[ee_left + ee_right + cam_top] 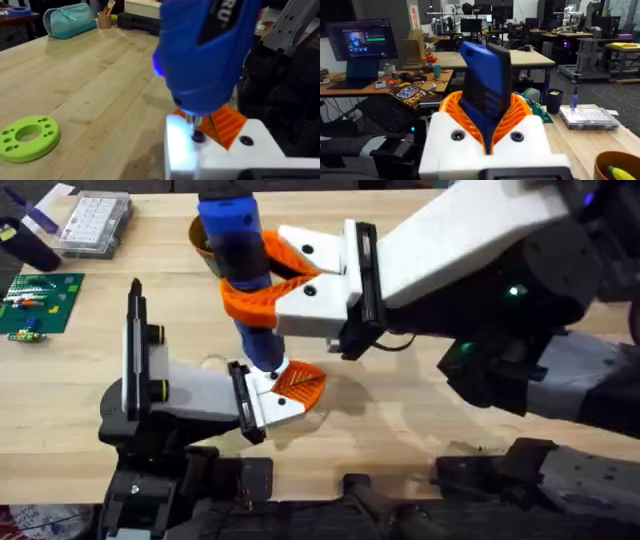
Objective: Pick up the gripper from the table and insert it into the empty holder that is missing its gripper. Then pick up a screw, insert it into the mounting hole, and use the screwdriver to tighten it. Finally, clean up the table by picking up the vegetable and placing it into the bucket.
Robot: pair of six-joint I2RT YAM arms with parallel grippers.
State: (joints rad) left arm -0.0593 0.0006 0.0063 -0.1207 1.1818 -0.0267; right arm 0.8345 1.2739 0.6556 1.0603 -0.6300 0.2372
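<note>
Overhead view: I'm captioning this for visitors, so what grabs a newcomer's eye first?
The thick blue screwdriver stands near the table's middle, clamped between the right gripper's orange fingers, on a big white arm reaching in from the right. Its bit points down onto the white block of the orange-finned gripper, seated at the end of the holder near the front left. The left wrist view shows a bright green ring disc lying on the wood.

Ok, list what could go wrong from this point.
1. The screwdriver bit sits on the screw in the white block; if it tilts, it may slip off the head.
2. The right gripper clamps the screwdriver only at mid-body, so it could twist in the orange fingers.
3. Pressing down could shift the holder.
</note>
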